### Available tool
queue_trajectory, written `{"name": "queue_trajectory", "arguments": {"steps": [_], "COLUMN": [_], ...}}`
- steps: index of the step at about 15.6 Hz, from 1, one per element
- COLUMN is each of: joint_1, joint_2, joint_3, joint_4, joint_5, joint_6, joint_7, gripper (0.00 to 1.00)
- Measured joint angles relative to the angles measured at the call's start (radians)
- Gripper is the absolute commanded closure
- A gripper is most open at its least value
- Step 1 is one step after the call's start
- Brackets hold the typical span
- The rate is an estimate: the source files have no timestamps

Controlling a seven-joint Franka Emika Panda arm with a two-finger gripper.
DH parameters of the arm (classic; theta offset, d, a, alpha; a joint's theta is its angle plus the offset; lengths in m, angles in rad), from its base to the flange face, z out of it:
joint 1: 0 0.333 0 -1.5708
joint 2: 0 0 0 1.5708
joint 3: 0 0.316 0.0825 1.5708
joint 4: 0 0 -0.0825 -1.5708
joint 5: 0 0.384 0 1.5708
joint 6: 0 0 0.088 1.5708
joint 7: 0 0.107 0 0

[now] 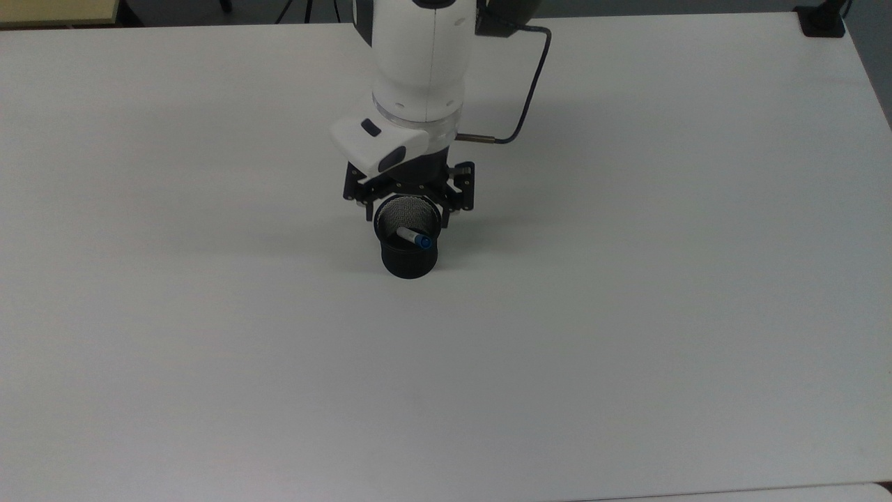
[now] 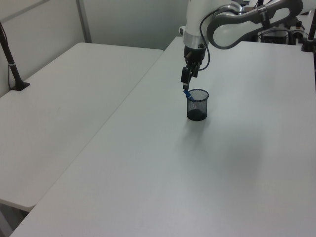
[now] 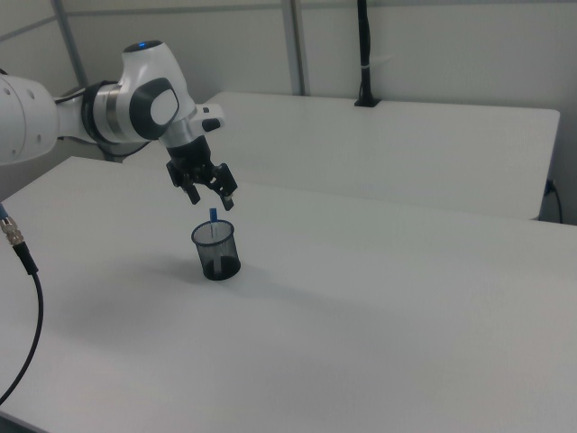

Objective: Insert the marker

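Observation:
A black mesh cup (image 1: 410, 259) stands upright on the white table (image 1: 627, 348). The marker (image 1: 414, 239) leans inside it, white barrel down, blue cap against the rim on the top view's right. In the right view the marker's blue end (image 3: 213, 215) pokes just above the cup (image 3: 215, 252). My gripper (image 1: 408, 209) hangs a little above and behind the cup, open, with nothing between its fingers. The right view shows the gripper (image 3: 214, 200) spread wide over the marker's tip. In the left view the gripper (image 2: 186, 80) is just above the cup (image 2: 197, 105).
A dark cable (image 1: 524, 90) loops from my wrist over the table. A second white table (image 2: 64, 98) adjoins on the left view's left, with a black clamped post (image 2: 10, 59). Another cable (image 3: 27, 298) hangs in the right view's near left.

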Motion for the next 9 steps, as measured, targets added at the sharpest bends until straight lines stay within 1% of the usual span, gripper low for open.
{"name": "queue_trajectory", "arguments": {"steps": [2,6,9], "joint_1": [-0.016,-0.081,-0.129], "joint_2": [-0.034,-0.148,-0.201], "joint_3": [-0.001,-0.005,-0.007], "joint_4": [0.006,0.016,0.017], "joint_5": [0.001,0.060,0.068], "joint_6": [-0.091,-0.292,-0.380], "joint_7": [-0.015,-0.092,-0.110], "gripper": [0.00,0.00,0.00]}}
